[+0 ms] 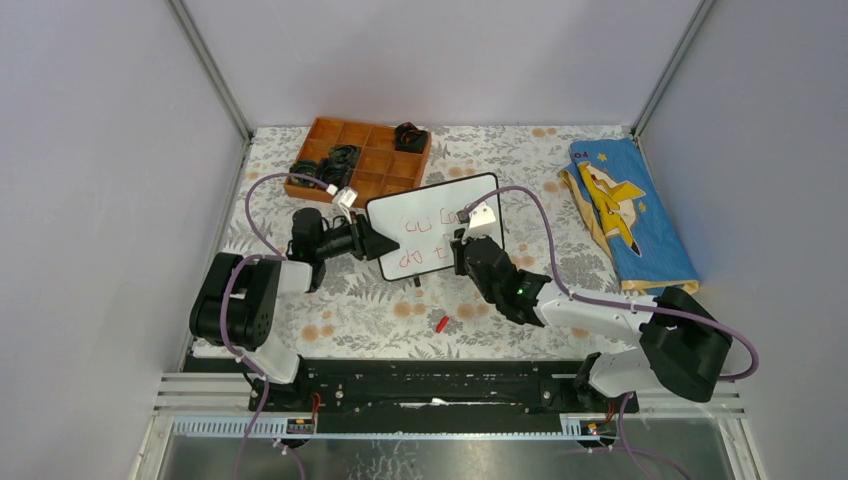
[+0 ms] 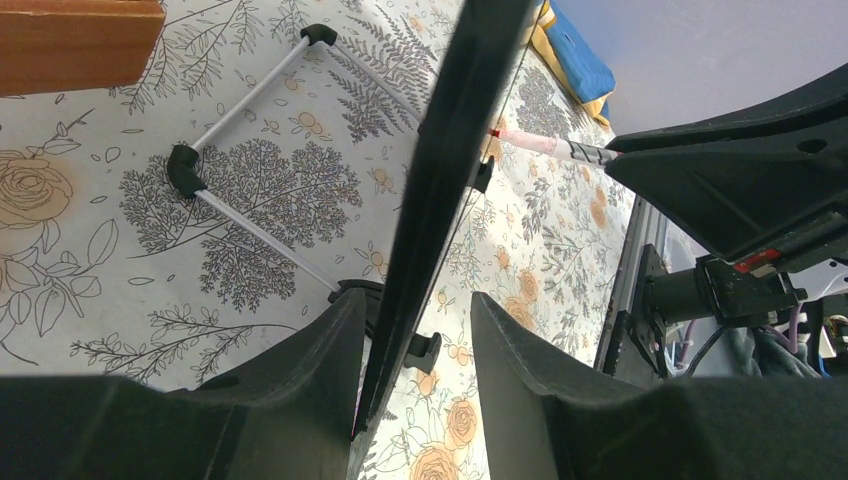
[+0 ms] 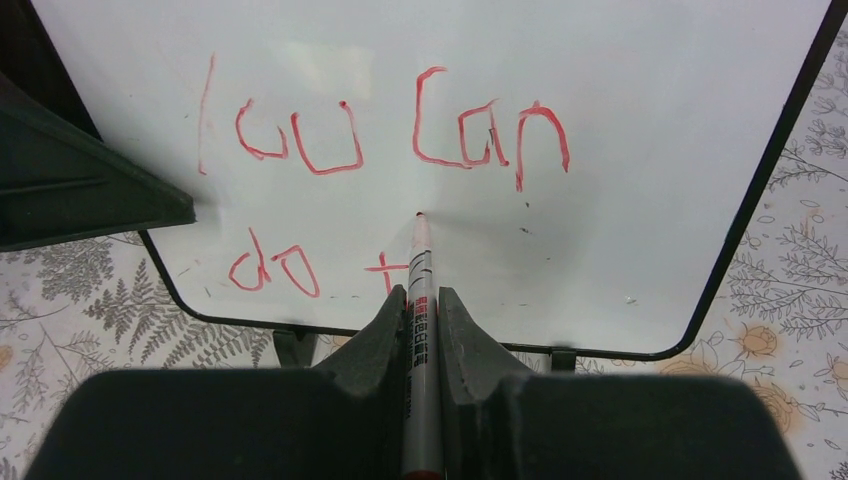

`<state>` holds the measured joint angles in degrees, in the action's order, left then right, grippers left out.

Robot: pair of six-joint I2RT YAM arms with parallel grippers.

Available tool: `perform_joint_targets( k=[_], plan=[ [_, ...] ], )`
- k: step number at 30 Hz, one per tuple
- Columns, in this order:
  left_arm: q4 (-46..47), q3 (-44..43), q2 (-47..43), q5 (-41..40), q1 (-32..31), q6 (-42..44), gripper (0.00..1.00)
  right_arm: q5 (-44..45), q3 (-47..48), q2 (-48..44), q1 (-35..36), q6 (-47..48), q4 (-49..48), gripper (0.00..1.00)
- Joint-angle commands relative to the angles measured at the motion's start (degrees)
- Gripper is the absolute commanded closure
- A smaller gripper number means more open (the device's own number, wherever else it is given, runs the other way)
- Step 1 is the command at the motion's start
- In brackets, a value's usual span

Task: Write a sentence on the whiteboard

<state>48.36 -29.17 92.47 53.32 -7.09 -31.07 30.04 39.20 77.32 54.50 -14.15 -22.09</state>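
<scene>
My left gripper [image 2: 410, 350] is part open at the edge of the whiteboard [image 3: 620, 200], with a stand holding it tilted up off the floral table [image 2: 150, 200]. My right gripper [image 3: 420, 310] pinches a red marker [image 3: 420, 270], its tip on the board just ahead of my fingers. The sentence [image 3: 390, 140] reads "You Can" with "do t" on line 2 below it.

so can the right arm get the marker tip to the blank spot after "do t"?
Probably yes. The marker in the right gripper points at the whiteboard; nothing lies between its tip and the space beside the sentence.
</scene>
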Motion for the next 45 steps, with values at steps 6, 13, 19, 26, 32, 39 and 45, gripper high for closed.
perform_joint_targets(
  k=[6, 13, 19, 26, 32, 39, 45],
  plan=[
    [-0.8, -1.7, -1.3, -0.7, -0.5, 1.7, 0.50, 2.4, 0.5, 0.0, -0.9, -0.2, -1.2, 1.00],
    [-0.9, -1.7, -1.4, -0.9, -0.4, 1.8, 0.50, 1.4, -2.9, -1.3, -0.9, -1.2, -1.6, 1.00],
    [-1.2, -1.7, -1.4, -1.0, -0.5, 2.0, 0.50, -0.1, -4.4, -1.6, -0.8, -1.9, -1.3, 1.00],
    [-1.3, -1.7, -1.4, -1.1, -0.7, 2.2, 0.50, -1.7, -4.8, -0.8, -0.9, -2.9, -0.5, 1.00],
    [-1.5, -1.7, -1.4, -1.1, -0.7, 2.3, 0.50, -2.1, -5.5, -0.8, -0.8, -3.6, -0.1, 1.00],
    [-1.7, -1.7, -1.4, -1.2, -0.8, 2.4, 0.50, -2.3, -5.7, -0.5, -0.9, -4.0, 0.1, 1.00],
    [-1.6, -1.8, -1.2, -1.2, -0.8, 2.4, 0.50, -1.5, -4.5, -0.7, -0.8, -3.4, 0.0, 1.00]
  ],
)
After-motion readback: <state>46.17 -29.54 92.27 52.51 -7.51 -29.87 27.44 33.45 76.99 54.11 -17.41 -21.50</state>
